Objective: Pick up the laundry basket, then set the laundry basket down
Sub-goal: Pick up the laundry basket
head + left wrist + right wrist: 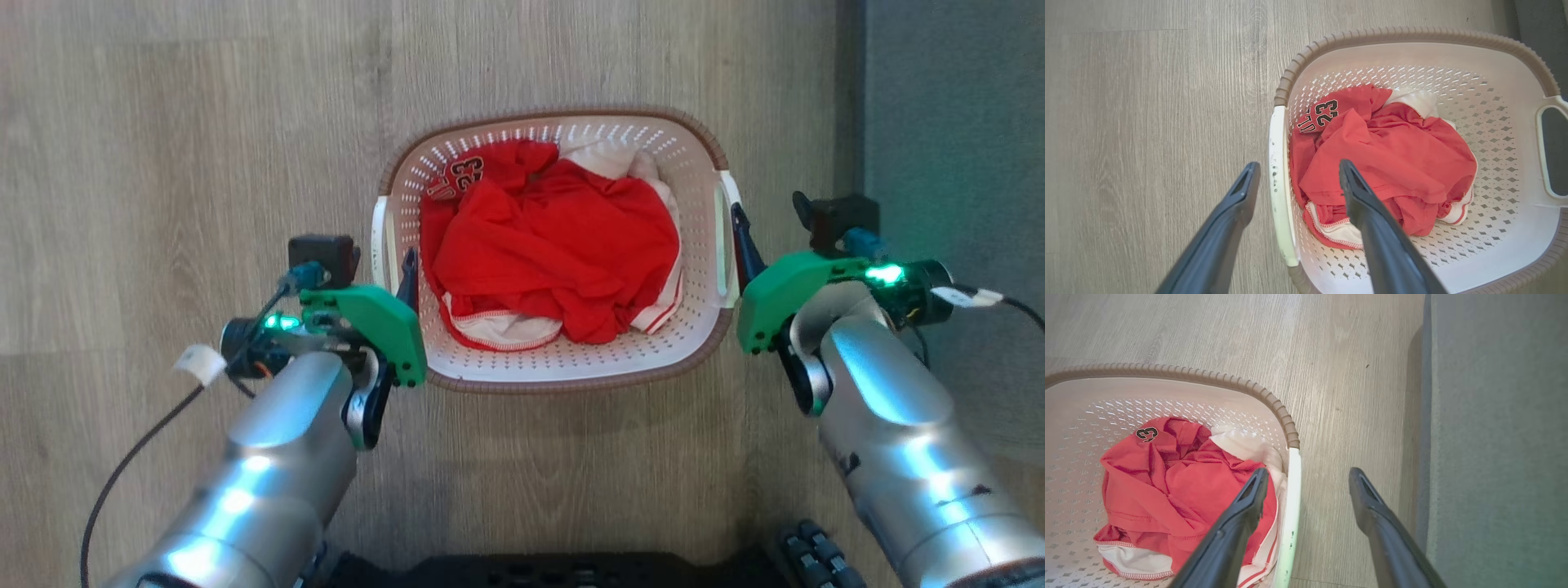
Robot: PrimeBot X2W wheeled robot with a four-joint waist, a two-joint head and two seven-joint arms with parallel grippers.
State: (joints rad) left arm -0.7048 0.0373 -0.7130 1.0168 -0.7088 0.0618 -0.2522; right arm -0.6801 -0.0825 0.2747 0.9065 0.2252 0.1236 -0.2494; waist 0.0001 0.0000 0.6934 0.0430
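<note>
floor (pixel 163 163): grey wood-look planks | on it: laundry basket (pixel 571 361) | right edge: grey upholstered furniture

Basket (pixel 522 359) cream-white, diamond-perforated; rim (pixel 571 112) brown, woven look. Shirt (pixel 563 245) red, white trim, black "23". Floor (pixel 163 163) grey-beige wood grain. Upholstered furniture grey. Jaws dark; mounts (pixel 384 318) green.

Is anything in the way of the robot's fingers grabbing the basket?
No, nothing visible is. The left gripper is open astride the basket's left handle, and the right gripper is open astride the right handle. The red clothes lie inside, close to the inner fingers.
</note>
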